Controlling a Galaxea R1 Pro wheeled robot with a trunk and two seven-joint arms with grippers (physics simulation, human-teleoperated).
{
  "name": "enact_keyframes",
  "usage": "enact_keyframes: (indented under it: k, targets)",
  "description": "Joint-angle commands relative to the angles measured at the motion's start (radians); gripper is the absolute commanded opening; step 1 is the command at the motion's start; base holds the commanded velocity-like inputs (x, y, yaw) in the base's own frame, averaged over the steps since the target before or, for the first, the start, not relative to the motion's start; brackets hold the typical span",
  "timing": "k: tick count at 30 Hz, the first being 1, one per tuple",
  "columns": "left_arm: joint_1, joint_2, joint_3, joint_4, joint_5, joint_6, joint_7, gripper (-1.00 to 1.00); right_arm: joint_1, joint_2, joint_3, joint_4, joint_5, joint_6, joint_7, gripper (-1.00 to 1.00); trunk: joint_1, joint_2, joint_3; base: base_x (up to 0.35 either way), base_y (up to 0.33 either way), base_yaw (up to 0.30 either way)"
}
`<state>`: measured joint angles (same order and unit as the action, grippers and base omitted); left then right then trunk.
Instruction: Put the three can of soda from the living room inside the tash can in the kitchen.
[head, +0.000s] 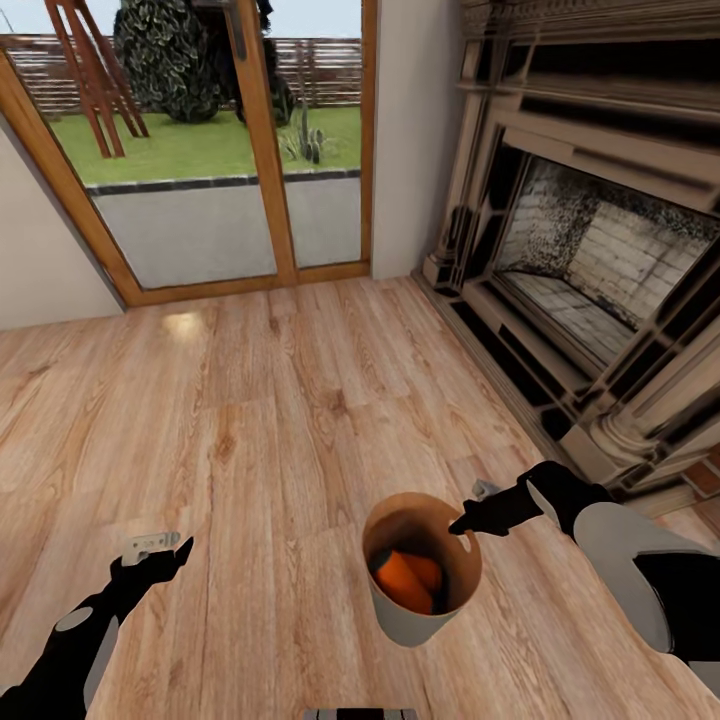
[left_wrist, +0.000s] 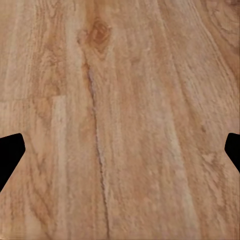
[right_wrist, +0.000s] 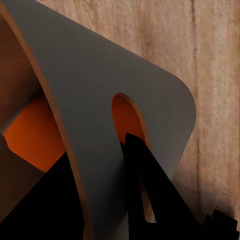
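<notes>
The trash can (head: 410, 618), brown inside and pale grey outside, hangs just above the wood floor in front of me. Two orange soda cans (head: 404, 581) lie inside it; the dark blue can is hidden. My right gripper (head: 462, 523) is shut on the can's right rim. In the right wrist view its black fingers (right_wrist: 150, 190) straddle the grey wall (right_wrist: 100, 100) beside a handle slot, and orange (right_wrist: 35, 135) shows inside. My left gripper (head: 165, 556) hovers low at the left, open and holding nothing. Its fingertips (left_wrist: 10, 155) stand wide apart over bare planks.
A stone-framed fireplace (head: 600, 260) with a raised hearth runs along the right. Glazed wooden doors (head: 255, 140) onto a garden stand at the far end, with a white wall (head: 415, 130) between them and the fireplace. Wood floor (head: 250, 400) stretches ahead and to the left.
</notes>
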<state>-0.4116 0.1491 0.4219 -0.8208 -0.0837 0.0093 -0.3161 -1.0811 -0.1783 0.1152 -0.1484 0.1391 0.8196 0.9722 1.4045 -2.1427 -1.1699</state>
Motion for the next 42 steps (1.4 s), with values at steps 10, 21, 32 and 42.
enact_keyframes:
  k: [10, 21, 32, 42]
  targets:
    - [0.000, -0.008, 0.000, 0.000, 0.001, 0.000, 0.006, 1.00, 0.000, 0.001, -0.012, 0.000, -0.016, 0.012, 0.005, -1.00, 0.038, -0.070, -0.031, 0.000, 0.000, 0.000]
    - [0.001, -0.008, 0.000, 0.000, 0.001, 0.000, 0.007, 1.00, 0.000, -0.001, -0.014, -0.001, -0.016, 0.009, 0.005, -1.00, 0.080, -0.147, -0.066, 0.000, 0.000, 0.000]
    - [0.005, -0.008, 0.000, -0.001, 0.003, -0.001, 0.006, 1.00, 0.000, -0.001, -0.014, -0.002, -0.016, 0.006, 0.006, -1.00, 0.092, -0.168, -0.075, 0.000, 0.000, 0.000]
    - [0.008, -0.008, -0.001, -0.001, 0.004, -0.002, 0.006, 1.00, 0.000, -0.001, -0.014, -0.002, -0.016, 0.003, 0.006, -1.00, 0.092, -0.168, -0.075, 0.000, 0.000, 0.000]
